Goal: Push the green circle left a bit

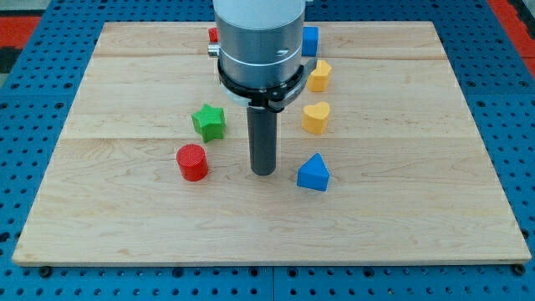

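- Wooden board (401,226): pale planks with seams running left-right, sits on a blue perforated base (510,100) showing on all sides; red patch of that surround at the view's top corners.
- My tip (263,173) is down on the board near centre. No hand on this rig, just a bare dark rod, so nothing to open, close or grip.
- Nearest blocks: red cylinder (192,162) at 9 o'clock from my tip, well apart; blue triangle (313,173) at 3 o'clock, near, not touching.
- Green star (208,122) at roughly 10 o'clock from my tip, just above the red cylinder, small gap between them.
- Yellow heart (315,117) at about 1 o'clock from my tip.
- Further up: second yellow block (319,75), shape unclear, directly above the heart.
- Far edge: blue block (310,40) and red block (214,35), both partly hidden by the arm housing (259,42).
- Green circle: cannot see one; only green piece visible is the star.
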You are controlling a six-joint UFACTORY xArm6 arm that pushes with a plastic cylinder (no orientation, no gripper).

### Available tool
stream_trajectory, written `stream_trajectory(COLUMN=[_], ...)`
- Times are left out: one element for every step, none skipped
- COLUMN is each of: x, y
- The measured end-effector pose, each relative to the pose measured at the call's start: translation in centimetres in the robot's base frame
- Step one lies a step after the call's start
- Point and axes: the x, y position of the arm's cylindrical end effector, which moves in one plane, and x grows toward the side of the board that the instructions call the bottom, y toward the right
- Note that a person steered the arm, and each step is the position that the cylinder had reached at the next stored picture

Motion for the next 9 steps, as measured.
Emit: stream_trajectory(x=[0.5, -0.5, -2.0, -3.6, -5.0, -8.8, -13.6, -15.8, -16.6], y=[0.0, 2.1, 3.8, 1.5, -0.4, 0.8, 0.6, 0.5, -0.9])
